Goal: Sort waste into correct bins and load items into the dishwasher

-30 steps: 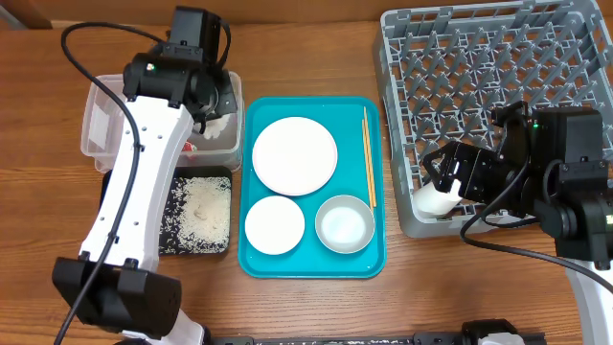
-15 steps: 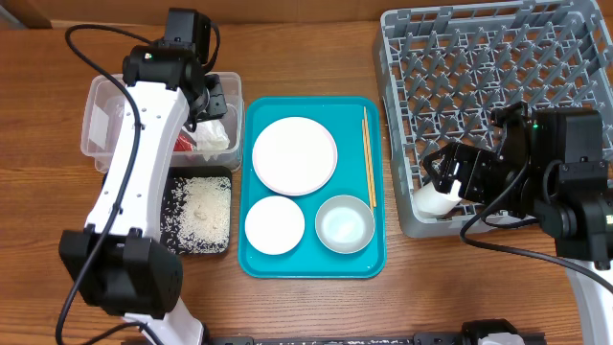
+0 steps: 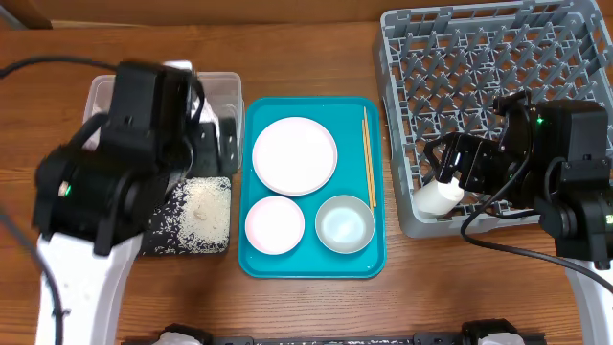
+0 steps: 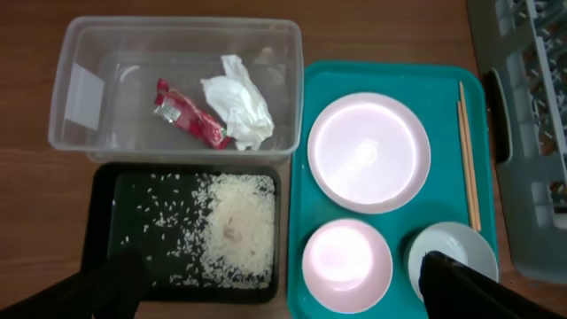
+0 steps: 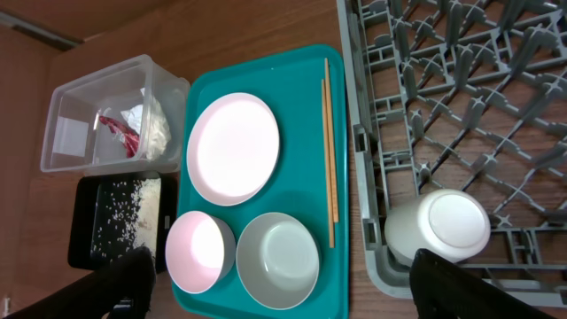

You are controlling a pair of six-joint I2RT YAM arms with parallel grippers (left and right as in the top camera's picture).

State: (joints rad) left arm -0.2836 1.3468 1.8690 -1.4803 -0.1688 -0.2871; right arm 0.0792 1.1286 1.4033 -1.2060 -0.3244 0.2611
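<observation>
clear tub (image 4: 62, 115): deep, see-through plastic with rounded corners; on the bench (image 3: 316, 57), long side just beside the black tray; white sticker (image 4: 84, 96) on one wall, writing too small to read.
sauce packet (image 4: 190, 124): red, glossy, crinkled; on the tub floor, touching the napkin; print unreadable.
napkin (image 4: 239, 111): white crumpled paper, in the tub.
black tray (image 4: 99, 213): shallow, matt, rectangular.
rice (image 4: 235, 230): white grains in the black tray, heaped toward the teal tray, scattered elsewhere.
teal tray (image 4: 390, 75): smooth plastic with a raised rim; just beside both bins.
plate (image 4: 368, 152): large, round, white; on the teal tray.
pink-tinged bowl (image 4: 347, 266), greyish bowl (image 4: 454, 257): side by side on the teal tray.
chopsticks (image 4: 467, 155): thin wood, paired, along the rim nearest the rack.
rack (image 3: 479, 86): grey plastic peg grid; a narrow strip of wood separates it from the teal tray.
cup (image 5: 443, 226): small, white, lying tilted in the rack's corner.
left fingers (image 4: 111, 283): dark, blurred, wide apart, holding nothing.
right fingers (image 5: 478, 283): wide apart, holding nothing; cup near one.
</observation>
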